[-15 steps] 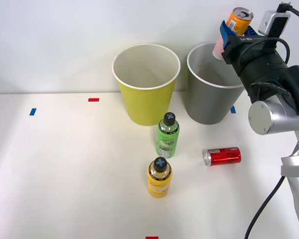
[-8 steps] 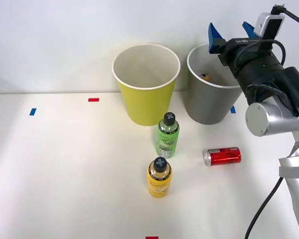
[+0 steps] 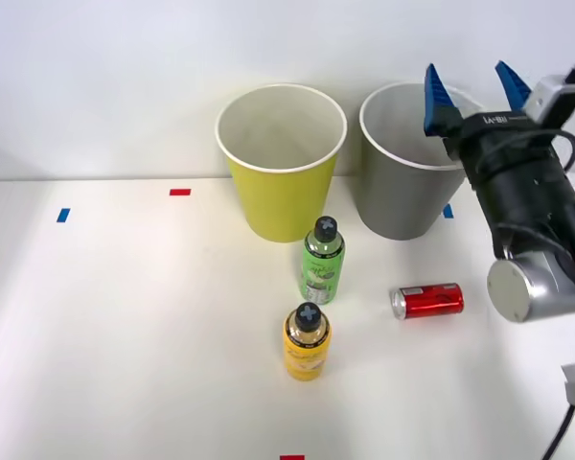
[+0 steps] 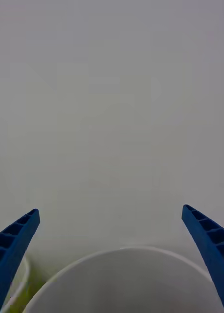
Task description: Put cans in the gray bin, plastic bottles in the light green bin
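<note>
The right pincer (image 3: 471,84) hangs wide open and empty above the gray bin (image 3: 402,196), near its right rim, blue fingers (image 4: 13,244) spread apart. The green bin (image 3: 280,196) stands just left of the gray one, both at the back of the worktop (image 3: 125,326). The red can (image 3: 427,300) lies on its side in front of the gray bin. The green bottle (image 3: 322,261) and the yellow bottle (image 3: 308,342) stand upright before the green bin
</note>
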You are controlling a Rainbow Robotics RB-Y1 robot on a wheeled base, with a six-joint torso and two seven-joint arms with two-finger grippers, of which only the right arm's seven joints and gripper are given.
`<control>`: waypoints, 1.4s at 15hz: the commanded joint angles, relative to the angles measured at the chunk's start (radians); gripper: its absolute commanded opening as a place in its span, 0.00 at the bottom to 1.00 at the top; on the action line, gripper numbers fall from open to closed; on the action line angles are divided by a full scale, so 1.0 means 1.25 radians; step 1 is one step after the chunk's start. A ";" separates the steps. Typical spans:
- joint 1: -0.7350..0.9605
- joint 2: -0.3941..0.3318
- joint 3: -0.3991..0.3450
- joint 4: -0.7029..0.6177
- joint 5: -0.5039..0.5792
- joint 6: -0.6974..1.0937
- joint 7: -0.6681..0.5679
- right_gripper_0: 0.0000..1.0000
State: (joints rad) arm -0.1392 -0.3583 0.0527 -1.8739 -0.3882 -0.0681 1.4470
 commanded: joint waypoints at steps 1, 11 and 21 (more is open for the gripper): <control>0.181 -0.042 -0.009 -0.145 -0.007 -0.008 -0.090 1.00; 0.710 0.009 -0.048 -0.295 -0.011 -0.099 -0.156 1.00; 0.748 0.106 -0.031 -0.177 0.112 -0.116 -0.091 1.00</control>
State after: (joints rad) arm 0.7899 -0.2325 0.0211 -2.1075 -0.2935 -0.2062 1.3243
